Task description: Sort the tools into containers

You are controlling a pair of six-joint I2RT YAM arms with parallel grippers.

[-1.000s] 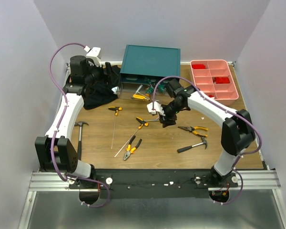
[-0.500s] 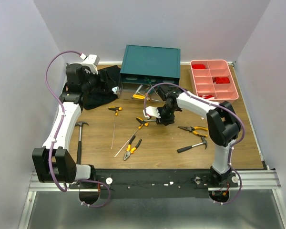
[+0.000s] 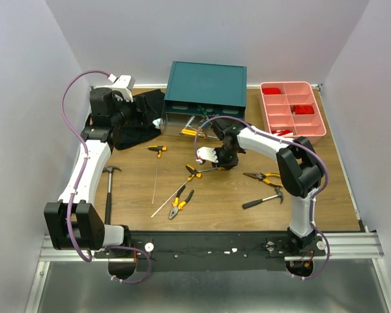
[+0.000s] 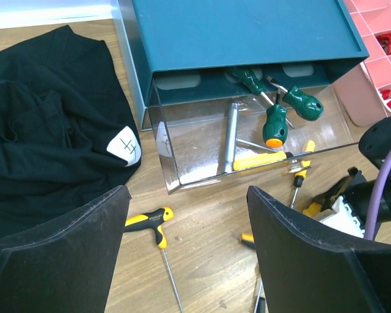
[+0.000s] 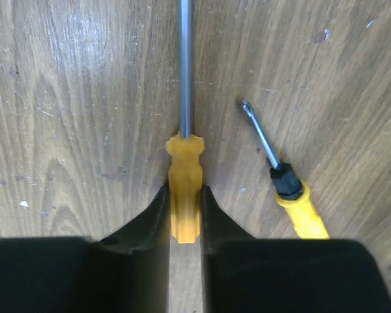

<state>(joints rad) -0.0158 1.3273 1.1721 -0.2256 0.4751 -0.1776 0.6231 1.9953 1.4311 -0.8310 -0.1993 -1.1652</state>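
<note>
My right gripper (image 5: 184,193) is down on the table, shut on the yellow handle of a screwdriver (image 5: 184,202), whose steel shaft (image 5: 184,65) runs straight away from me. In the top view that gripper (image 3: 220,163) sits mid-table, in front of the teal cabinet (image 3: 206,81). A second yellow-handled screwdriver (image 5: 298,207) lies just right of it. My left gripper (image 4: 186,192) hangs open above a yellow-and-black T-handle driver (image 4: 150,218). The cabinet's clear drawer (image 4: 182,176) stands open with green-handled screwdrivers (image 4: 277,124) and a yellow-handled tool (image 4: 260,158) inside. The pink tray (image 3: 316,130) is at the back right.
A black cloth (image 3: 137,120) lies left of the cabinet. Loose on the table are pliers (image 3: 180,203), more pliers (image 3: 264,176), a hammer (image 3: 264,199), another hammer (image 3: 109,186) by the left arm, and a thin rod (image 3: 155,182).
My right gripper has come down onto the table, and its jaws have closed on the screwdriver handle. The left arm shifted slightly, then held still.
</note>
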